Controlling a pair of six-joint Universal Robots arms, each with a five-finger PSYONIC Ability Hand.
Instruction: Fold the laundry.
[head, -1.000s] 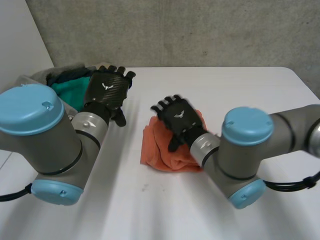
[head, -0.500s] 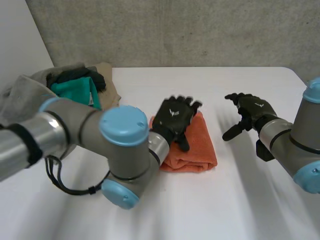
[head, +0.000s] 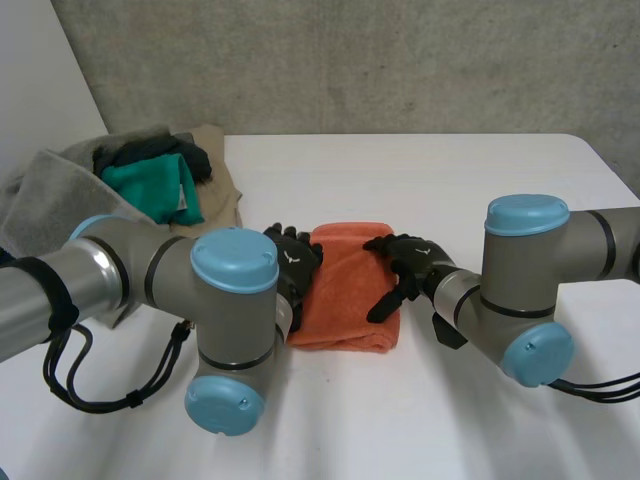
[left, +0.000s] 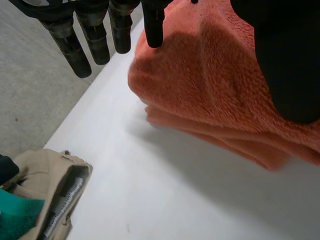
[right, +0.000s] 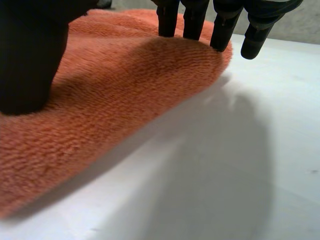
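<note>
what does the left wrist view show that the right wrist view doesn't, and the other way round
Left wrist view: past the left robot hand, a crumpled beige garment with a teal green cloth against it, lying apart from the folded orange terry towel. Right wrist view: the right robot hand, its straight fingertips resting along the towel's rounded edge. Shared: that towel on the white table, with the view's own thumb on it.

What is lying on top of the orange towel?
The left hand rests on one side edge of the towel, the right hand on the opposite edge, fingers straight. The cloth between them is bare.
</note>
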